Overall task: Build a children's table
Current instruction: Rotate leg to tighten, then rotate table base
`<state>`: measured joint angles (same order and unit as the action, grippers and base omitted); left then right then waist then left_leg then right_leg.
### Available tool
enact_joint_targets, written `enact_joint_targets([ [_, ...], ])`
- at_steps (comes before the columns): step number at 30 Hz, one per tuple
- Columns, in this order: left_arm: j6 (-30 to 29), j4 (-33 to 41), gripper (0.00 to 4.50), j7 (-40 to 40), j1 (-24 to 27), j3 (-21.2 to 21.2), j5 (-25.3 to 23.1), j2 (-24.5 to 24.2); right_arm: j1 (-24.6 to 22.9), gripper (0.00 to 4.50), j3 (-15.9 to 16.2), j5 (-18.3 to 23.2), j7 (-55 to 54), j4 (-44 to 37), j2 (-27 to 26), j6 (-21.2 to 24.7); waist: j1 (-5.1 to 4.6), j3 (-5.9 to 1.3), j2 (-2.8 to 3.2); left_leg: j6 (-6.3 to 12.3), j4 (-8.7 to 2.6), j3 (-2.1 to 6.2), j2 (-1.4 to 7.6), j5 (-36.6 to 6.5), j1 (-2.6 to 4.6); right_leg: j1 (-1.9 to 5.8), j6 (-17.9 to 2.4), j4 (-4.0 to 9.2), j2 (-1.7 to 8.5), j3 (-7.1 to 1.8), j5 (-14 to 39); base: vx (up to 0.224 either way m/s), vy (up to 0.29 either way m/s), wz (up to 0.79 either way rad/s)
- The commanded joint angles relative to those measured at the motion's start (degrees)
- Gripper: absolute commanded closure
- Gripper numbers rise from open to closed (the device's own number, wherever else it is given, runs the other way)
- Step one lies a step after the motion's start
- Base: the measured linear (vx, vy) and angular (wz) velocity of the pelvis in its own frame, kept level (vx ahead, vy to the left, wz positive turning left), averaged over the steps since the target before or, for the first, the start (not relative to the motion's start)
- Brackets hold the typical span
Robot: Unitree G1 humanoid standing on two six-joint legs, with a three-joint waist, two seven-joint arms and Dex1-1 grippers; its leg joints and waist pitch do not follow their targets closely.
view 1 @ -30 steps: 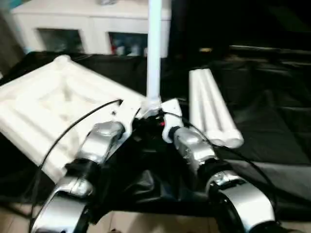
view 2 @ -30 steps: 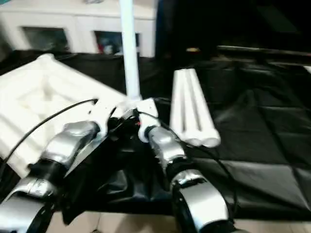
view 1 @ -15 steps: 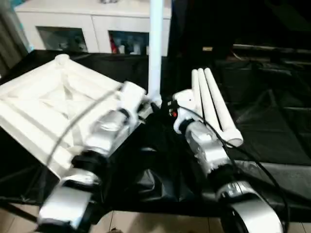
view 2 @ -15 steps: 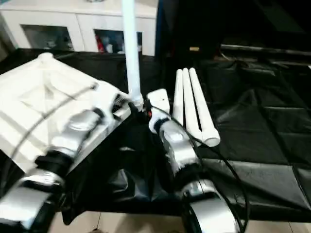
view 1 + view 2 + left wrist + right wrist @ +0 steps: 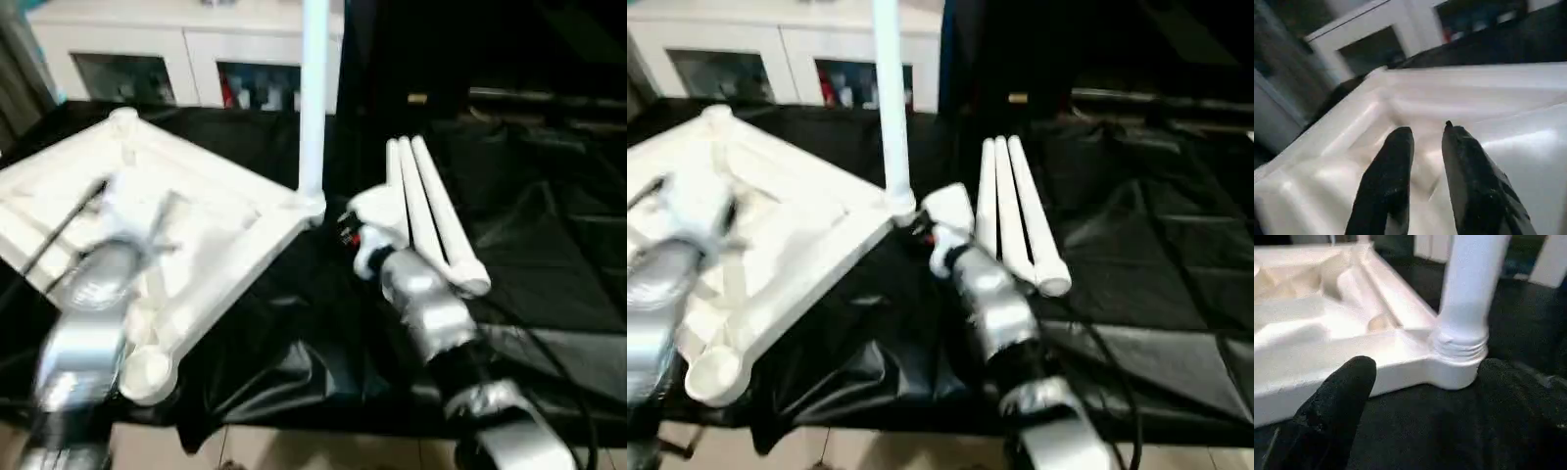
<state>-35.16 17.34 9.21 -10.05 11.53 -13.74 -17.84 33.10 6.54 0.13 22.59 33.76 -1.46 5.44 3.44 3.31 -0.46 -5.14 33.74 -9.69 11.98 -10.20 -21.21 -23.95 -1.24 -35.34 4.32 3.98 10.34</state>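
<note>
**Three spare legs lay nearest my right gripper**

The tabletop (image 5: 211,211) lay underside up on the black-draped surface (image 5: 549,255), one leg (image 5: 313,98) standing upright in its right corner socket. Beside that corner my right gripper (image 5: 1415,396) was spread wide, holding nothing. The three loose legs (image 5: 431,211) lay just beyond it, long axes running away from me. My left gripper (image 5: 1425,147), slightly parted and empty, hovered over the tabletop's ribbed underside. The other sockets looked empty

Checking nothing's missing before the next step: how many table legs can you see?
4. One leg stands upright in the top's corner socket; three loose legs lie side by side on the black cloth to its right.
</note>
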Motion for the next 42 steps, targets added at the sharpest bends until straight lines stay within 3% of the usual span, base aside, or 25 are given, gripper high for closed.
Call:
enact_joint_targets([
  [1,-6.91,11.48,3.29,-2.90,6.62,3.32,-2.99,1.61,-1.76,0.61,1.42,-0.32,1.25,-4.38,-0.18,3.05,-0.03,-3.73,0.27,0.78,-4.28,0.22,1.34,-13.95,0.22,3.32,-9.27,3.94,2.92,-2.54,12.10,0.000,0.000,0.00],
  [2,-9.16,14.39,3.29,-3.30,9.08,3.87,-3.84,2.25,-2.25,0.61,1.72,-0.22,1.55,-5.42,-0.26,3.85,-0.20,-3.50,0.20,0.92,-4.52,0.24,1.44,-13.23,-0.25,3.53,-8.95,3.93,2.93,-2.49,11.22,0.000,0.000,0.00],
  [3,-10.31,16.08,3.29,-3.52,10.85,4.40,-4.48,2.77,-2.59,0.61,1.96,-0.17,1.74,-6.10,-0.34,4.34,-0.29,-3.29,0.37,1.11,-4.60,0.18,1.41,-14.61,0.14,2.96,-8.17,4.45,2.64,-2.40,13.01,0.000,0.000,0.00],
  [4,-10.95,17.20,3.29,-3.63,13.02,4.80,-5.57,3.00,-2.93,0.61,2.55,-0.46,2.30,-7.06,-0.01,4.82,-0.27,-3.43,0.14,1.13,-4.36,0.06,1.13,-15.22,0.43,2.74,-8.02,4.56,2.54,-2.53,13.79,0.000,0.000,0.00],
  [5,-11.68,18.60,3.29,-3.69,16.19,5.42,-7.19,3.18,-3.41,0.61,3.51,-0.99,3.14,-8.47,0.50,5.50,-0.25,-3.20,0.10,1.11,-4.51,0.11,1.18,-15.76,0.18,2.68,-7.47,4.73,2.46,-2.52,14.47,0.000,0.000,0.00],
  [7,-12.40,19.62,3.29,-3.69,18.22,5.83,-8.01,3.54,-3.81,0.61,4.23,-1.17,3.78,-9.56,0.95,6.06,-0.13,-3.17,0.07,0.87,-4.51,0.16,1.13,-17.05,0.46,2.37,-6.39,4.98,2.30,-2.55,16.05,0.000,0.000,0.00],
  [9,-14.46,22.10,3.29,-3.91,23.70,6.88,-8.94,5.76,-5.32,0.61,5.52,-1.00,5.00,-13.37,2.19,8.17,-0.12,-2.93,-0.08,0.45,-4.74,0.26,1.24,-18.47,0.40,2.33,-5.88,5.16,2.23,-2.54,16.73,0.000,0.000,0.00],
  [10,-14.46,22.10,3.29,-3.91,23.70,6.88,-8.94,5.76,-5.32,0.61,5.52,-1.00,5.00,-13.37,2.19,8.17,-0.20,-2.83,-0.16,0.32,-4.82,0.31,1.20,-18.87,0.21,2.43,-5.66,5.16,2.27,-2.54,17.08,0.000,0.000,0.00],
  [11,-15.11,22.70,3.29,-3.76,25.07,6.72,-8.76,6.42,-5.85,0.61,5.73,-0.91,5.20,-14.47,2.47,8.83,-0.16,-2.83,-0.24,0.11,-4.80,0.29,1.15,-20.29,0.49,2.08,-4.95,5.48,2.22,-2.58,18.71,0.000,0.000,0.00],
  [12,-19.16,24.78,3.29,-2.93,27.62,3.99,-6.77,7.01,-7.79,0.61,6.24,-0.87,5.54,-17.88,2.89,11.05,-0.03,-2.84,-0.37,-0.13,-4.87,0.43,1.19,-20.52,0.46,2.11,-4.56,5.35,2.19,-2.69,18.21,0.000,0.000,0.00],
  [15,-20.54,25.18,3.29,-2.30,27.51,2.85,-4.87,8.28,-8.85,0.61,6.64,-0.79,5.74,-19.37,3.07,11.99,0.06,-2.86,-0.54,-0.36,-4.86,0.44,1.08,-22.52,0.83,1.65,-4.05,5.72,2.07,-2.67,19.44,0.000,0.000,0.00],
  [19,-22.66,22.51,3.29,2.33,25.79,-1.36,-0.82,9.36,-11.20,0.61,7.48,-0.99,6.32,-22.67,4.36,14.06,-0.41,-2.68,-1.26,-0.30,-4.85,0.60,0.81,-24.40,0.51,1.60,-2.18,6.26,2.08,-2.63,23.46,0.000,0.000,0.00],
  [23,-21.31,20.28,3.29,5.06,23.65,-2.38,0.86,9.21,-12.02,0.61,7.00,-0.59,6.43,-25.78,5.56,16.39,-0.55,-2.83,-1.24,-0.07,-4.66,0.61,0.68,-23.01,0.48,1.67,-1.46,6.38,2.10,-2.64,23.91,0.000,0.000,0.00],
  [26,-19.19,17.12,3.29,6.63,20.74,-4.28,3.20,7.70,-12.49,0.61,6.26,-0.36,5.92,-27.74,6.30,18.23,-0.29,-2.91,-1.20,0.08,-4.59,0.52,0.63,-22.20,0.75,1.47,-1.46,6.30,1.94,-2.71,22.96,0.000,0.000,0.00],
  [28,-12.20,8.75,3.29,8.14,15.78,-6.84,3.63,5.63,-12.95,0.61,5.34,-0.12,5.20,-28.82,6.87,19.35,-0.10,-3.04,-1.16,0.07,-4.54,0.49,0.60,-22.28,1.00,1.35,-1.51,6.39,2.05,-2.72,23.31,0.000,0.000,0.00],
  [29,-12.20,8.75,3.29,8.14,15.78,-6.84,3.63,5.63,-12.95,0.61,5.34,-0.12,5.20,-28.82,6.87,19.35,-0.03,-2.91,-0.77,0.06,-4.63,0.57,0.48,-22.06,0.86,1.40,-1.34,6.52,1.97,-2.70,23.32,0.000,0.000,0.00],
  [30,-10.71,5.74,3.29,7.93,13.86,-6.96,3.52,5.49,-13.23,0.61,5.12,-0.03,5.02,-29.33,6.97,19.70,0.04,-3.09,-0.90,-0.32,-4.59,0.52,0.62,-22.77,1.25,1.25,-1.52,6.43,1.95,-2.72,22.92,0.000,0.000,0.00],
  [31,-9.94,3.07,3.29,7.66,11.90,-6.70,3.45,5.52,-13.47,0.61,4.95,0.12,4.82,-29.97,7.03,20.18,-0.13,-3.07,-0.82,-0.69,-4.81,0.73,0.63,-22.16,0.73,1.82,-1.89,6.16,2.03,-2.66,21.76,0.000,0.000,0.00],
  [32,-9.94,3.07,3.29,7.66,11.90,-6.70,3.45,5.52,-13.47,0.61,4.95,0.12,4.82,-29.97,7.03,20.18,-0.16,-3.15,-0.33,-1.06,-4.87,0.87,0.69,-21.93,0.67,1.99,-2.16,5.97,2.15,-2.66,20.93,0.000,0.000,0.00],
  [33,-8.73,-0.62,3.29,7.40,8.90,-6.62,3.02,5.06,-13.87,0.61,4.67,0.44,4.37,-31.38,7.10,21.30,-0.46,-3.15,-0.31,-1.19,-4.77,0.73,0.52,-22.01,0.68,1.98,-2.09,6.20,1.98,-2.63,20.12,0.000,0.000,0.00],
  [34,-8.32,-2.20,3.29,7.46,7.28,-6.69,3.33,4.82,-14.10,0.61,4.49,0.57,4.11,-32.30,7.23,21.93,-0.39,-3.38,0.27,-1.43,-4.70,0.93,0.51,-21.81,0.86,2.17,-2.71,5.73,2.16,-2.68,19.05,0.000,0.000,0.00],
  [35,-8.15,-3.33,3.29,7.63,5.91,-6.86,3.62,4.62,-14.32,0.61,4.28,0.63,3.85,-33.10,7.35,22.38,-0.61,-3.33,-0.08,-1.36,-4.79,0.91,0.52,-21.15,0.55,2.46,-2.87,5.83,2.12,-2.65,18.34,0.000,0.000,0.00],
  [39,-3.36,-10.71,3.29,7.32,-0.46,-7.82,4.69,3.99,-15.20,0.61,1.53,1.94,1.83,-35.36,6.76,23.89,-0.34,-3.67,0.73,-1.02,-4.39,0.69,0.34,-17.93,0.71,2.70,-5.57,5.23,2.14,-2.79,13.01,0.000,0.000,0.00],
  [41,-2.30,-11.92,3.29,7.03,-1.05,-7.66,4.79,3.96,-15.44,0.61,1.09,2.07,1.32,-35.74,6.70,24.10,-0.22,-3.78,0.49,-1.04,-4.37,0.73,0.53,-16.07,0.48,3.14,-6.67,4.84,2.35,-2.76,10.82,0.000,0.000,0.00],
  [42,-1.40,-12.35,3.29,6.78,-1.23,-7.40,4.90,4.00,-15.63,0.61,0.64,2.28,0.93,-36.04,6.53,24.25,-0.31,-3.65,0.95,-1.01,-4.37,0.61,0.50,-15.92,0.43,3.09,-7.10,5.00,2.35,-2.74,10.47,0.000,0.000,0.00],
])
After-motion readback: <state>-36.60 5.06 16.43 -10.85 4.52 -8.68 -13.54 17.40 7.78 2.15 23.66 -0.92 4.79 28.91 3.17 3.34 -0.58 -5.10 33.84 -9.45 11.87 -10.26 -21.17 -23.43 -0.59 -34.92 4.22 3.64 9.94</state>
